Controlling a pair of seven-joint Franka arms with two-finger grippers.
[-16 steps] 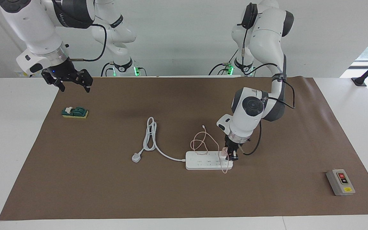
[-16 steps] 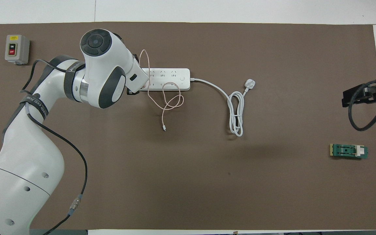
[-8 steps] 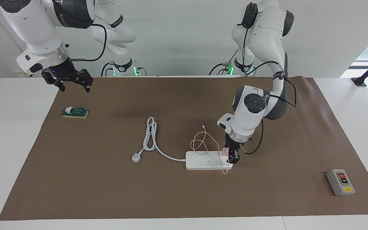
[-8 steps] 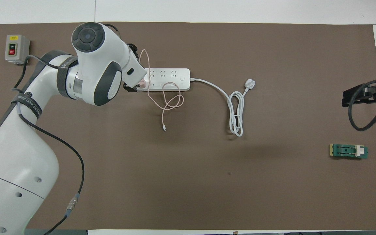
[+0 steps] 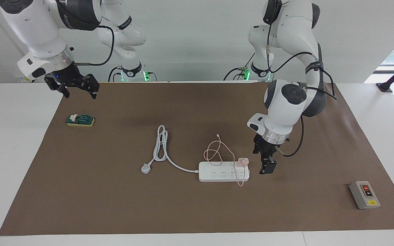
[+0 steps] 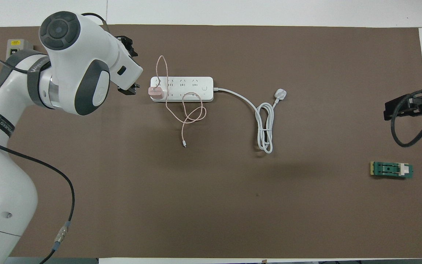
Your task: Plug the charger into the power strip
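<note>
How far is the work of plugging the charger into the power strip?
It looks done: the charger stands on the power strip at its end toward the left arm. The open left gripper holds nothing, apart beside that end. The right gripper waits, open. Nothing visible remains.

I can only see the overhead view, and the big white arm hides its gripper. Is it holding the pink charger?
Observer: No. The left gripper hangs open and empty beside the power strip, apart from the charger.
Operator: Is the charger lying down?
Observer: It stands upright on the strip, at the left arm's end.
Operator: And the other arm?
Observer: The right gripper waits open, raised over the mat's edge.
</note>
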